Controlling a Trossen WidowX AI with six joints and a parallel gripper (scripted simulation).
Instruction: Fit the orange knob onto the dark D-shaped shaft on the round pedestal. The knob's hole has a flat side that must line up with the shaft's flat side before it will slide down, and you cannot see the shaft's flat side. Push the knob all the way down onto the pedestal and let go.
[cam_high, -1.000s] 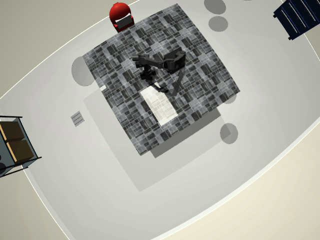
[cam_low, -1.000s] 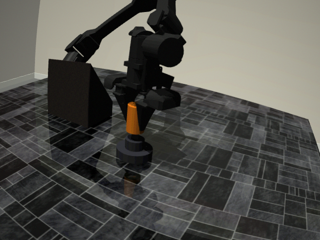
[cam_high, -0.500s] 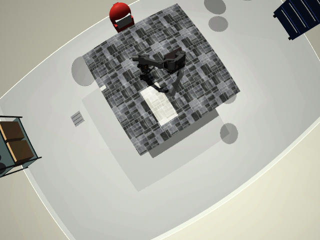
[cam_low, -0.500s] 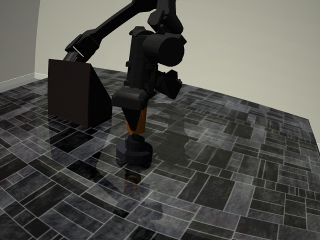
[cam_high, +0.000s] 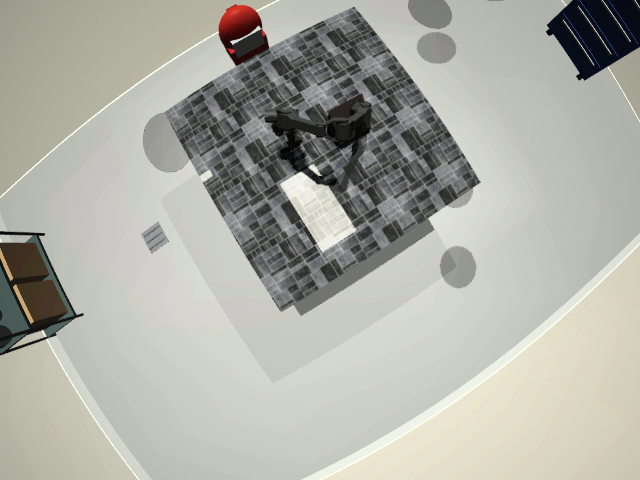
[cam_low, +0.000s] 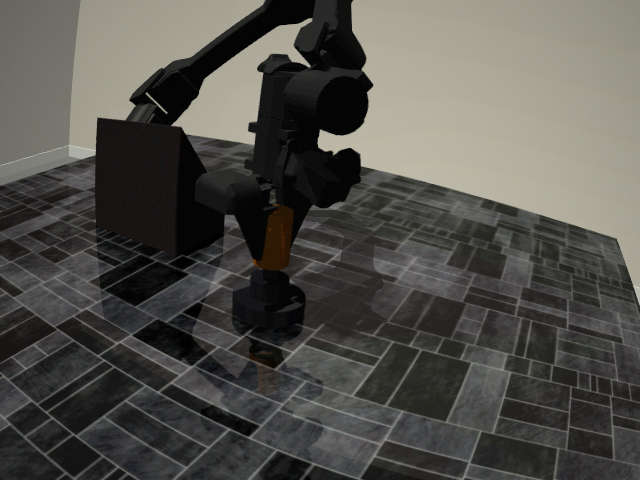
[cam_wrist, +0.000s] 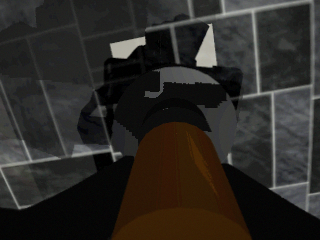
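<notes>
Top view, left to right. Shelf unit at the edge, with two brown boxes. Next, a red rounded object beside the patterned tabletop. The black arm reaches over the tabletop, near a bright pale patch. Dark blue slatted object at far right, well apart from the tabletop. Knob not distinguishable at this scale.

Exterior view, left to right. Dark block with a sloping side stands on the tabletop. Then the gripper, pointing down, its fingers closed on the orange knob — one on either side. The knob is near upright, its top slightly to the right in this view. It sits over the round pedestal, at the dark shaft; dark material shows between the knob's lower rim and the wide base, so it is not down on that base. Whether the shaft has entered the hole: cannot tell.

Wrist view: knob clasped between both fingers, far end over the pedestal — flat sides hidden.
</notes>
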